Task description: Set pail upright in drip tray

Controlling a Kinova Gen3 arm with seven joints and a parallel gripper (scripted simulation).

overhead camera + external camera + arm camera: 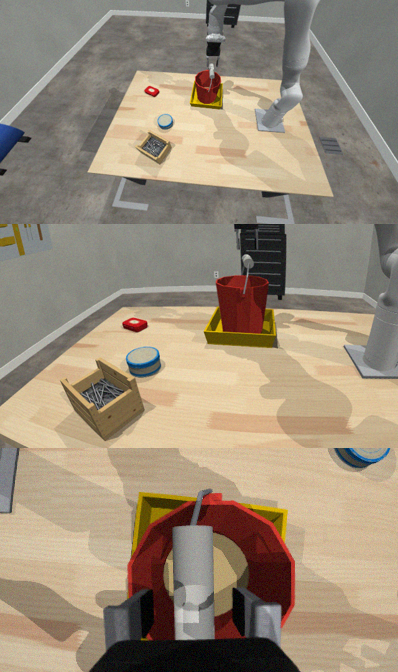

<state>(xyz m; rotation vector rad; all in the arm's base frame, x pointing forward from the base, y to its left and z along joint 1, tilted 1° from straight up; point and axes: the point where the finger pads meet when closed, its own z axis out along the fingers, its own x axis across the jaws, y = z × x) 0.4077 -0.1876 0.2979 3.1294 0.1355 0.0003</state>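
The red pail (208, 86) stands upright inside the yellow drip tray (206, 101) at the far middle of the table. It also shows in the exterior view (242, 303), where its base sits within the tray (240, 336). Its wire handle stands up with a grey grip (247, 261) at the top. My gripper (212, 60) is open just above the pail. In the wrist view the fingers stand wide on either side of the grey handle grip (192, 580) without touching it, over the pail (214, 563) and tray (150, 510).
A red flat case (152, 91) lies at the far left. A blue-rimmed round tin (165, 121) and a wooden crate of nails (153, 147) sit at the near left. The arm's base (270, 120) stands on a grey plate at the right.
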